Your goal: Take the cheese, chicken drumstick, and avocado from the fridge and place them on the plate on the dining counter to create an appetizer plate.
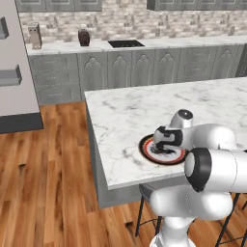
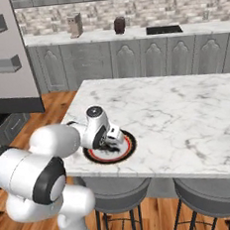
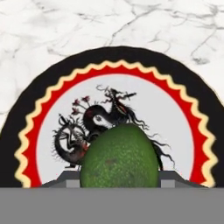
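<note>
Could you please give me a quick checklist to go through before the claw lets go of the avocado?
1. Avocado sits between the claw tips: ok.
2. Claw is over the plate, above its white centre: ok.
3. Plate lies flat on the dining counter, near its front edge: ok.
4. Drop spot on the plate is free of other food: ok as far as seen; the avocado hides part of it.
5. Avocado already touching the plate: cannot tell.
6. Cheese and drumstick already on the plate: not ok, none seen.
</note>
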Available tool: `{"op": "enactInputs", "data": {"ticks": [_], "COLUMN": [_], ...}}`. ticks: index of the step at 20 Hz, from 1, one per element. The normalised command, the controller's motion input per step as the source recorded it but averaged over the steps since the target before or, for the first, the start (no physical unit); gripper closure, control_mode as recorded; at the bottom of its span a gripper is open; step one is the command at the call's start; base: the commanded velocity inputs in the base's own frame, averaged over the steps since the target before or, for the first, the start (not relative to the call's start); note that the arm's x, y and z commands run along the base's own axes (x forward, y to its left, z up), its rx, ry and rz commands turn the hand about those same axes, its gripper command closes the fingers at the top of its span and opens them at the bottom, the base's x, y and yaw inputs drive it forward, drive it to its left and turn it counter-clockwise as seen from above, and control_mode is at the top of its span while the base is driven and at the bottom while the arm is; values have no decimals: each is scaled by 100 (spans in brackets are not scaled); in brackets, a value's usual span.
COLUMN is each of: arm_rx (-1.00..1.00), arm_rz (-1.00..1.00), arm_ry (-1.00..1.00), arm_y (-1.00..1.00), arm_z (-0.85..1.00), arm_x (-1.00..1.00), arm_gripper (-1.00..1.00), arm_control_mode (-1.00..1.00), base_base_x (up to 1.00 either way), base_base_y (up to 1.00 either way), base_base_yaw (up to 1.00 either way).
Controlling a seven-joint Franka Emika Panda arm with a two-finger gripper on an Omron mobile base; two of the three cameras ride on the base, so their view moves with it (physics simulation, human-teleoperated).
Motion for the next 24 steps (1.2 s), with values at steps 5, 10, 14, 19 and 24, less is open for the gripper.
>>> {"op": "enactInputs", "data": {"ticks": [5,10,14,19,24], "arm_rx": [0,0,0,-10,-14], "arm_rz": [3,5,8,6,5], "arm_ry": [2,0,-1,0,0], "arm_y": [-7,-12,0,0,0], "arm_z": [-35,-8,50,98,99], "arm_x": [21,8,-1,-28,-68], "arm_gripper": [-100,-100,-100,-100,-100], "arm_control_mode": [-100,-100,-100,-100,-100], "base_base_x": [0,0,0,0,0], "base_base_y": [0,0,0,0,0], "base_base_yaw": [0,0,0,0,0]}}
